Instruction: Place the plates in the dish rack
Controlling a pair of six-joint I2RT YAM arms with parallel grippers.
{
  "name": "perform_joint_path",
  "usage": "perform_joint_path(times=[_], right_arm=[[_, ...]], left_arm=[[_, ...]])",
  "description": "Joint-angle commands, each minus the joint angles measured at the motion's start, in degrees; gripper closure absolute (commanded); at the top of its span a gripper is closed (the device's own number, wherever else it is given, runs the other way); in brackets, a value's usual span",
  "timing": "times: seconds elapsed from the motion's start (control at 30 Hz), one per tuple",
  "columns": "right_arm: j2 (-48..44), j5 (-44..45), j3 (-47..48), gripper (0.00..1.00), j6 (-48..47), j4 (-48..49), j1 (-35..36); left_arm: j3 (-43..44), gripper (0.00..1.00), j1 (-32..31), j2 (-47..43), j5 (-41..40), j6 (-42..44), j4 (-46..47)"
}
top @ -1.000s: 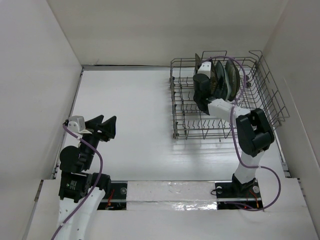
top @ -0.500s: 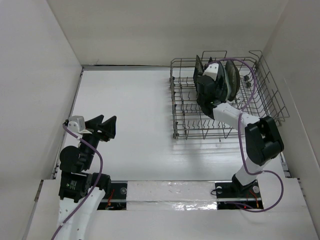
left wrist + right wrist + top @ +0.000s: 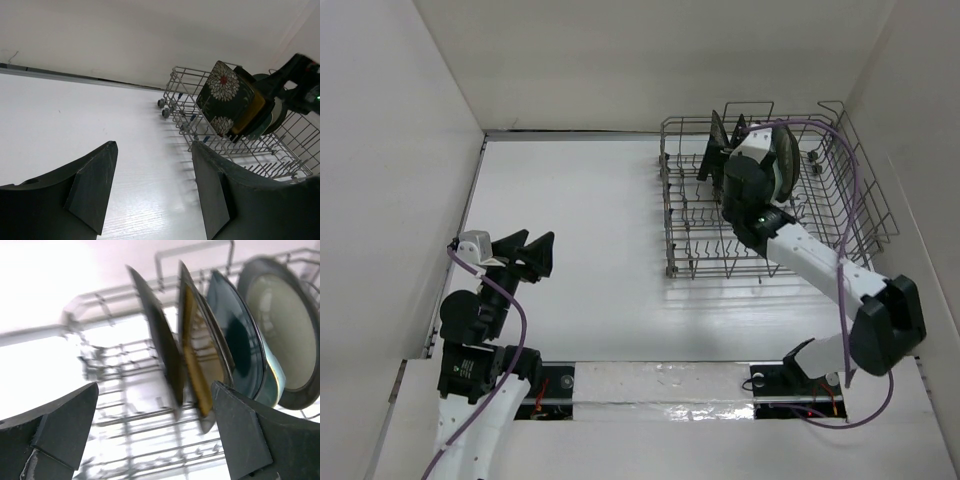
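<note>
The grey wire dish rack [image 3: 840,215] stands at the back right. Several plates stand upright in it. In the right wrist view they run left to right: a black one edge-on [image 3: 160,350], a black one with a yellow centre [image 3: 197,355], a dark teal one [image 3: 235,340], and a round cream one with a dark rim [image 3: 282,335]. My right gripper [image 3: 155,387] hovers over the rack [image 3: 150,420] with its jaws wide open, just short of the plates, holding nothing. My left gripper [image 3: 528,245] is open and empty at the near left. From there the flowered plate [image 3: 222,97] faces me.
White walls close in the table on the left, back and right. The rack's small wheels [image 3: 163,107] point toward the middle of the table. The rack's front rows of tines [image 3: 710,245] hold nothing. The right arm's purple cable [image 3: 845,200] loops over the rack.
My right gripper has opened wide, letting go of a plate in the rack, and has shifted a little right as its elbow swung out right. The left arm has not moved.
</note>
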Motion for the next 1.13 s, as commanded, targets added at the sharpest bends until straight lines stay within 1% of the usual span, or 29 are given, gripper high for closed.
perform_joint_path(times=[0.0, 0.03, 0.1, 0.13, 0.17, 0.2, 0.27, 0.3, 0.33, 0.37, 0.4, 0.43, 0.47, 0.53, 0.57, 0.6, 0.73, 0.83, 0.87, 0.97, 1.1], right_arm=[[-7.6, 0.1, -0.2, 0.00, 2.2, -1.8, 4.0], [-11.2, -0.1, -0.9, 0.00, 1.9, -2.0, 5.1], [-15.5, -2.6, -2.4, 0.00, 1.7, -1.1, 8.3], [-17.7, -4.5, -4.7, 0.00, 1.4, -0.6, 9.1], [-22.4, -8.8, -6.0, 0.00, 1.1, 0.3, 9.8], [-24.6, -10.4, -7.3, 0.00, 1.1, 1.7, 11.0], [-30.7, -14.3, -10.3, 0.00, 1.1, 2.5, 11.8], [-32.4, -14.9, -10.8, 0.01, 1.1, 2.0, 11.8], [-34.0, -15.4, -11.1, 0.03, 1.4, 1.4, 11.8], [-35.4, -16.9, -11.2, 0.12, 1.6, 0.9, 12.3], [-38.0, -17.5, -11.4, 0.16, 1.8, -0.1, 12.3], [-39.3, -18.3, -11.5, 0.25, 1.9, -0.3, 12.3], [-40.4, -19.2, -11.7, 0.56, 1.9, -0.8, 12.3], [-43.8, -19.0, -12.2, 0.81, 2.2, -2.5, 12.3], [-44.8, -18.2, -12.4, 0.98, 2.5, -3.3, 12.3], [-45.8, -17.9, -12.6, 1.00, 2.6, -3.9, 12.3], [-49.4, -17.9, -14.2, 1.00, 3.5, -4.5, 12.3], [-49.6, -18.0, -13.9, 0.87, 4.1, -6.4, 12.3], [-49.6, -18.1, -14.0, 0.80, 4.1, -6.5, 12.3], [-49.8, -17.9, -13.8, 0.73, 4.1, -7.4, 12.3], [-49.6, -18.0, -13.0, 0.69, 4.0, -8.9, 12.3]], left_arm=[[-0.1, 0.42, -0.3, 1.0, 1.4, 1.0, 2.8], [-0.1, 0.41, -0.3, 1.1, 1.3, 1.0, 2.8], [0.0, 0.40, -0.3, 1.1, 1.2, 0.9, 2.6], [0.0, 0.39, -0.3, 1.0, 1.3, 0.9, 2.8], [0.1, 0.39, -0.3, 0.9, 1.3, 1.0, 2.8], [0.1, 0.38, -0.3, 0.8, 1.2, 1.0, 2.7], [0.1, 0.38, -0.3, 0.1, 1.0, 1.1, 2.8], [0.1, 0.38, -0.3, -0.2, 0.9, 1.1, 2.9], [0.1, 0.38, -0.3, -0.9, 1.1, 1.2, 2.9], [0.1, 0.37, -0.3, -1.2, 1.2, 1.1, 3.1], [0.1, 0.37, -0.3, -1.6, 1.2, 1.2, 3.3], [0.1, 0.37, -0.3, -2.2, 1.1, 1.4, 3.3], [0.0, 0.37, -0.3, -2.5, 0.8, 1.4, 3.3], [-0.1, 0.37, -0.3, -3.2, 0.6, 1.6, 3.4], [-0.2, 0.37, -0.3, -3.4, 0.7, 1.5, 3.4], [-0.2, 0.37, -0.3, -3.6, 0.7, 1.6, 3.5], [-0.3, 0.38, -0.3, -3.3, 1.0, 1.7, 3.7], [-0.4, 0.39, -0.3, -3.3, 1.6, 2.0, 3.8], [-0.4, 0.39, -0.3, -3.3, 1.7, 1.9, 3.8], [-0.6, 0.40, -0.3, -3.5, 2.1, 1.9, 4.1], [-0.6, 0.39, -0.3, -3.5, 2.2, 2.1, 4.0]])
